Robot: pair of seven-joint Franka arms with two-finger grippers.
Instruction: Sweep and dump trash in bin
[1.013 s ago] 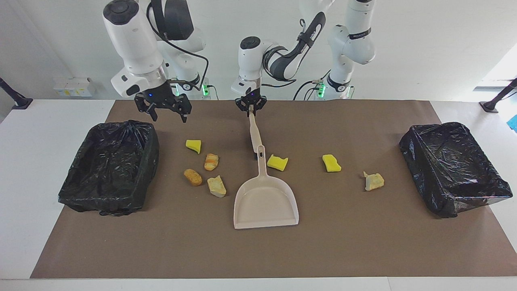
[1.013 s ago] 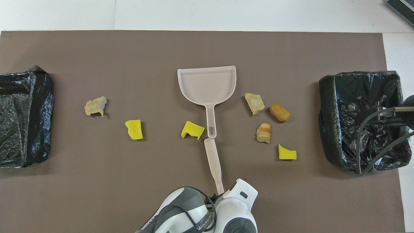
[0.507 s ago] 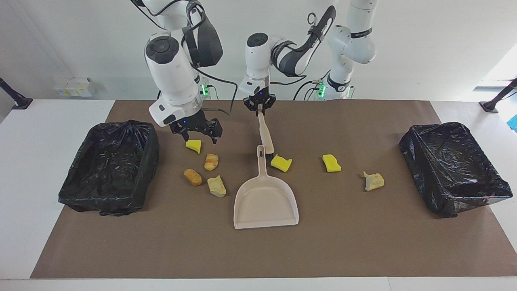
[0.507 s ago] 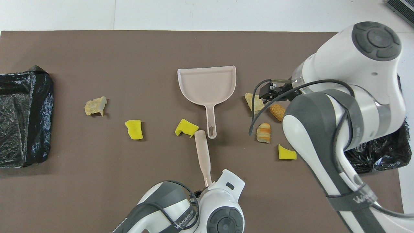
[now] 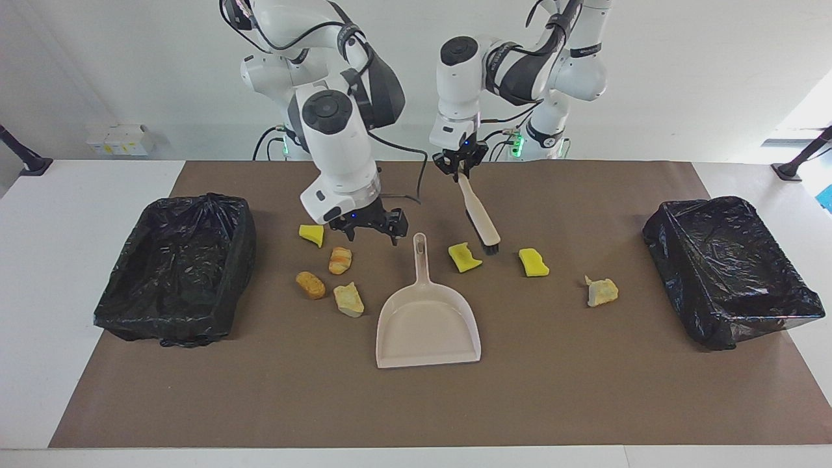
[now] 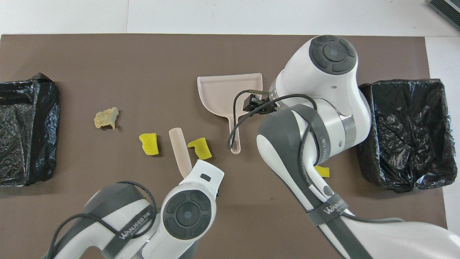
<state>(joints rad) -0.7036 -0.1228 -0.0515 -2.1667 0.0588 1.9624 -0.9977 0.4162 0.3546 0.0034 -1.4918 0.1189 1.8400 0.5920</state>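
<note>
Left claw (image 5: 460, 170) grips brush (image 5: 479, 217); dustpan (image 5: 427, 323) and both bins (image 5: 175, 266) (image 5: 728, 266) hold no trash.

Overhead: right arm (image 6: 316, 118) covers three bread-like pieces entirely, most of one yellow sponge chunk (image 6: 324, 172), and a corner of the beige dustpan (image 6: 222, 93). Left arm's wrist (image 6: 196, 190) hides its gripper and the brush (image 6: 179, 151) handle's grip end. Bin at left arm's end (image 6: 25, 129) cut off by frame edge. Facing view: both arms' upper links cropped at top.
</note>
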